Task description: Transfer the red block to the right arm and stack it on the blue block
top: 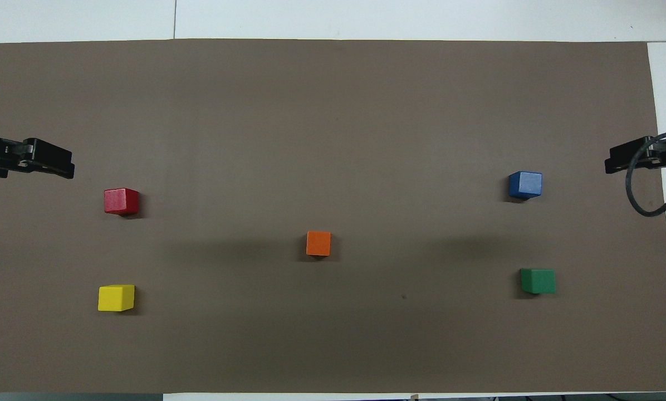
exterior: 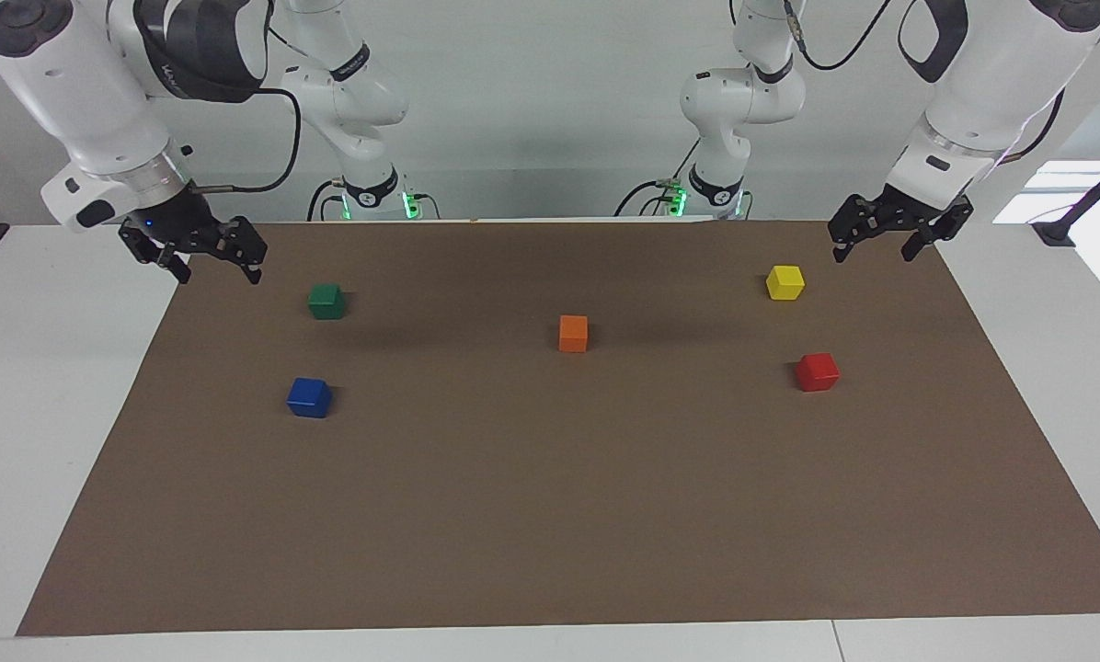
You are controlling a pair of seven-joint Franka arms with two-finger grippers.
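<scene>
A brown mat (exterior: 550, 515) covers most of the white table (exterior: 44, 386), and 5 small cubes sit on it, all well apart from each other. The red block (exterior: 818, 371) rests flat on the mat toward the left arm's end of the table, with nothing touching it. The yellow block (exterior: 784, 282) sits nearer to the robots than the red block, at the same end. The orange block (exterior: 573, 333) stands alone near the middle of the mat. The blue block (exterior: 309, 397) lies toward the right arm's end, and the green block (exterior: 326, 301) sits nearer to the robots than it.

The left end effector (exterior: 881, 247) hangs above the mat's corner at its own end, close to the red block but apart from it, its fingers spread and holding nothing. The right arm (exterior: 81, 101) reaches down at its own end, and the right end effector (exterior: 217, 268) hovers over the mat's edge near the blue block, its fingers likewise spread and empty. A small blue light shows at its base. Both arms wait.
</scene>
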